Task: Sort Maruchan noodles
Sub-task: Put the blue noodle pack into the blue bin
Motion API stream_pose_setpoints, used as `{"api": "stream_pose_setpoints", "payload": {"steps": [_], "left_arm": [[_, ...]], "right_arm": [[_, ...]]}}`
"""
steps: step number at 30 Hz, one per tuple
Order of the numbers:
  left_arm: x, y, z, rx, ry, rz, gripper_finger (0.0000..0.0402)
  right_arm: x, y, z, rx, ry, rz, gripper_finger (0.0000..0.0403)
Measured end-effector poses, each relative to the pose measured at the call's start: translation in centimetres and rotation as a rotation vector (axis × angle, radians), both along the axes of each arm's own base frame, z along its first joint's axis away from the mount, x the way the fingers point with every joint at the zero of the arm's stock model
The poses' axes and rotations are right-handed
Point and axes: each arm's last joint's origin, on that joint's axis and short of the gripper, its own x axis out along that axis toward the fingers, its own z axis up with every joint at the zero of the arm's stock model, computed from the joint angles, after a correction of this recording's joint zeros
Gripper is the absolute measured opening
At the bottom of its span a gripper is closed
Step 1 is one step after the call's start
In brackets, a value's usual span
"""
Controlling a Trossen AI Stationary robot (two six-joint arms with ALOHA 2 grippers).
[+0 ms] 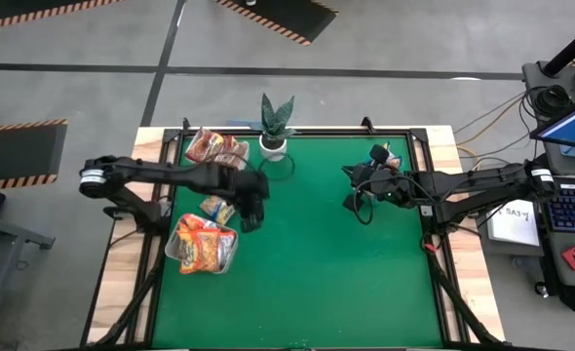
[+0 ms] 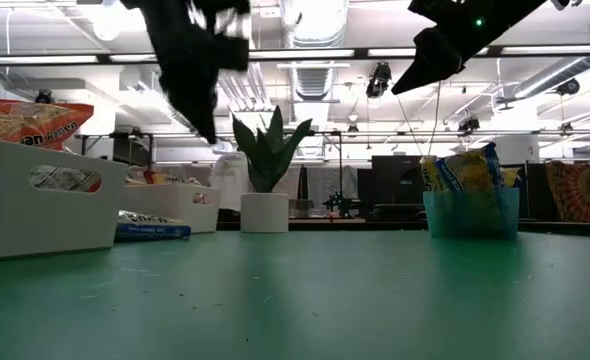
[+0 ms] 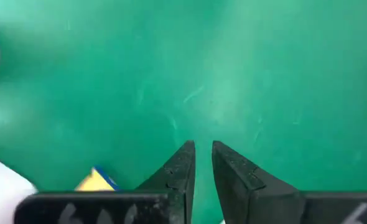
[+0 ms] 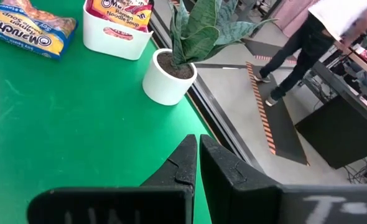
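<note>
**One loose packet left beside the left fingers**

The step in hand looks like fetching the blue-and-yellow noodle packet (image 1: 217, 208) that lies flat on the green mat (image 1: 317, 263), just beside the left gripper (image 1: 251, 222) and between the two white trays (image 1: 173, 249). To do it well, the left gripper should spread its fingers first, swing back over the packet, and come down on a crinkled edge instead of the flat middle, so the plastic bunches into the pinch. It should then lift clear of the tray walls before crossing toward the blue bin (image 2: 470, 212), where matching packets already stand.

The left fingers (image 3: 178, 171) are nearly closed, with only a thin gap, and hold nothing; they hang above bare mat, the packet's corner showing just behind them. The right gripper (image 1: 358, 200) waits well away across the mat, near the blue bin, its fingers (image 4: 183, 165) pressed together and empty. The potted plant (image 1: 275, 127) stands beyond both.
</note>
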Motion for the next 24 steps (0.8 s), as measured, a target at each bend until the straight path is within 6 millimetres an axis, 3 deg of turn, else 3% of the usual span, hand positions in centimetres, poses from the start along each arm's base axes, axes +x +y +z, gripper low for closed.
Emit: {"api": "stream_pose_setpoints", "payload": {"steps": [2, 5, 15, 20, 24], "left_arm": [[0.1, -1.2, 0.7, 0.084, 0.009, -0.032, 0.0038], [-1.0, -1.7, 0.2, 0.173, 0.114, 0.076, 0.0038], [-5.8, 0.1, -7.3, 0.170, 0.363, 0.488, 0.0038], [-6.1, 0.1, -9.1, 0.132, 0.315, 0.487, 0.0038], [-4.4, 0.1, -9.3, 0.097, 0.143, 0.427, 0.0038]], "right_arm": [[0.0, 0.0, 0.0, 0.000, 0.001, 0.000, 0.0009], [0.0, 0.0, 0.0, 0.001, 0.003, 0.000, 0.0009], [0.0, 0.0, 0.0, -0.001, 0.005, 0.002, 0.0009], [0.0, 0.0, 0.0, -0.002, 0.006, 0.003, 0.0009], [0.0, 0.0, 0.0, -0.003, 0.006, 0.003, 0.0009]]}}
